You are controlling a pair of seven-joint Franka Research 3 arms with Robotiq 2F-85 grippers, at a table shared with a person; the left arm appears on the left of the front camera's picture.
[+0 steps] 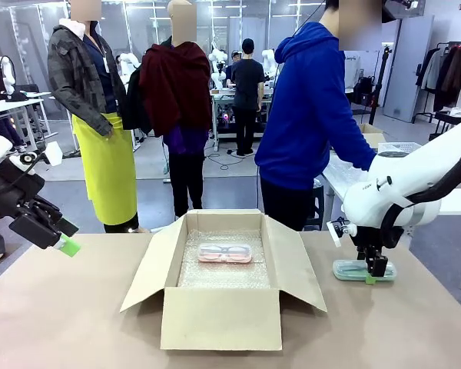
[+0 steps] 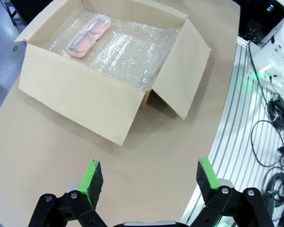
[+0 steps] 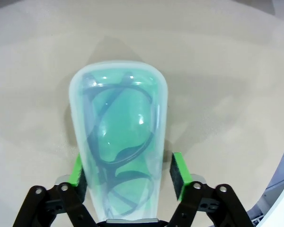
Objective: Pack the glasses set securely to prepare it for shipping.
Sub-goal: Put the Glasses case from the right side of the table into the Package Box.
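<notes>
Cases of the glasses set are seen well apart. The mint green case (image 3: 118, 142) lies flat on the table (image 1: 77, 323), to the right of the cardboard box (image 1: 221, 319), and is not yet clamped along its long sides by the closing green pads (image 3: 77, 169) of the right gripper (image 3: 128, 163), which is lowered over it from above. The pink case (image 2: 88, 35) is laid inside the open box, on bubble wrap (image 2: 128, 52), towards the far wall. The left gripper (image 2: 149, 179) is held above the table's left edge, its fingers spread wide with nothing between them. A person in a blue hoodie (image 1: 307, 108) is stood at the far side.
</notes>
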